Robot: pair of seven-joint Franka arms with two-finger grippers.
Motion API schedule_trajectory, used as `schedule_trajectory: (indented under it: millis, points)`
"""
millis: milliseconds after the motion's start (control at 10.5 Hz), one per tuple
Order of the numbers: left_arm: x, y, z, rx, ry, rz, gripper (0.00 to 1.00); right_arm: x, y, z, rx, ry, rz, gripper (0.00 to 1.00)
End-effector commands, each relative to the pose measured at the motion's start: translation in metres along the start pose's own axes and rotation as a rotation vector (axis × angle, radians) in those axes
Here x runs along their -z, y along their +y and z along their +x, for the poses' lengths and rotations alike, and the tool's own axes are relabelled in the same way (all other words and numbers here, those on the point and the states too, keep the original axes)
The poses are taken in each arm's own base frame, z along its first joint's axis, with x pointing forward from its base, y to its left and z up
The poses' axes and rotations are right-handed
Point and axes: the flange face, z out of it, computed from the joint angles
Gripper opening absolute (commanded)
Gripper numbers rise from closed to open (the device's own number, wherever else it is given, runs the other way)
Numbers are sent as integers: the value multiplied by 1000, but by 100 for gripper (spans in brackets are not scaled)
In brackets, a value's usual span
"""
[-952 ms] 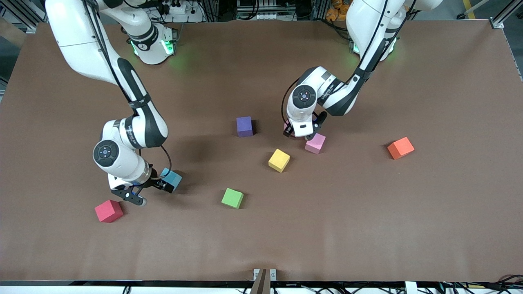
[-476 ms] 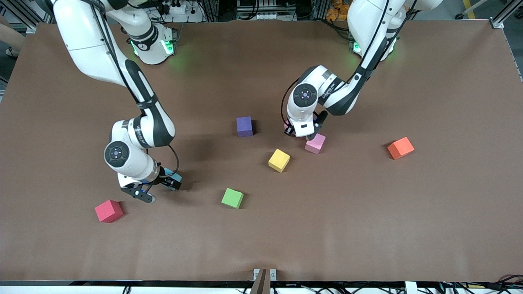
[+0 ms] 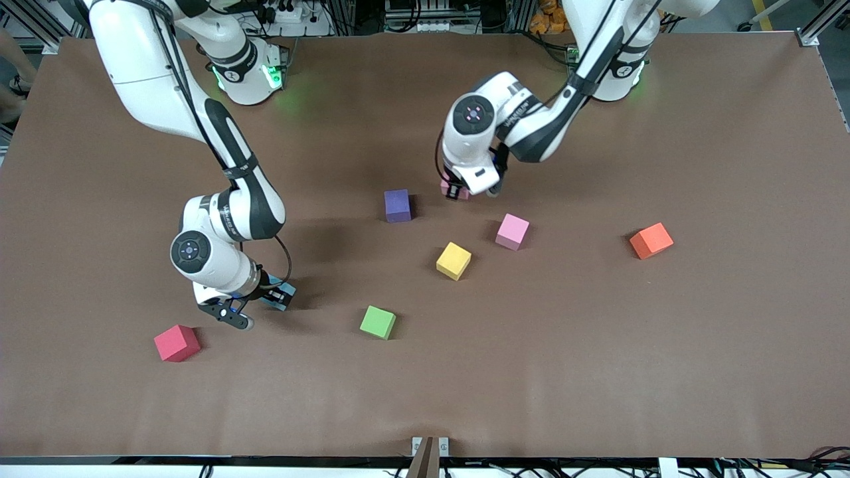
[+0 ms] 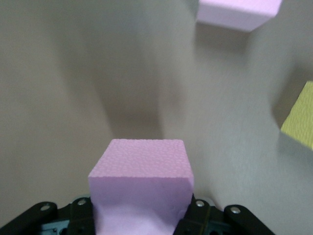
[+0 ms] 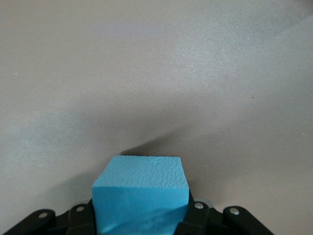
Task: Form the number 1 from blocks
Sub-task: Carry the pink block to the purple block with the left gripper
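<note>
Two claws, each loaded: left claw (image 3: 473, 191) pinching a pink block (image 4: 142, 188) above the worktop (image 3: 697, 345), near the purple block (image 3: 397, 205). Right claw (image 3: 255, 307) clamped on the light blue block (image 5: 141, 196), between red cube (image 3: 176, 342) and green block (image 3: 378, 322).

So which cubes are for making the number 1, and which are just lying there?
For the 1: yellow cube, purple cube, green cube, pink cube on the table, second pink cube in the left gripper, blue cube in the right gripper.
Just lying about: red cube, orange cube.
</note>
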Motion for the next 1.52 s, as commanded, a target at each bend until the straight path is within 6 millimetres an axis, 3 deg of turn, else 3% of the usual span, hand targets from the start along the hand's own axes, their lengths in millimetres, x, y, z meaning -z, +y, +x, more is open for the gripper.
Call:
schedule_trajectory:
  millis: [0,95,381,667,952,1429]
  points:
    - [1,-31,-44,102,8,5,0,37,-17,-20,114,-21,-5,45]
    - [-9,-39,-60,125,10,17,0,39,-22,-32,190,-22,-7,45]
    - [-33,-61,-108,133,3,41,0,47,-37,-44,301,-9,8,46]
    - [-56,-54,-145,92,-18,40,0,52,-61,-57,334,20,23,46]
    - [-68,-52,-153,71,-5,25,0,52,-67,-61,349,28,23,46]
    - [-68,-39,-143,55,25,-17,0,54,-66,-58,338,50,28,46]
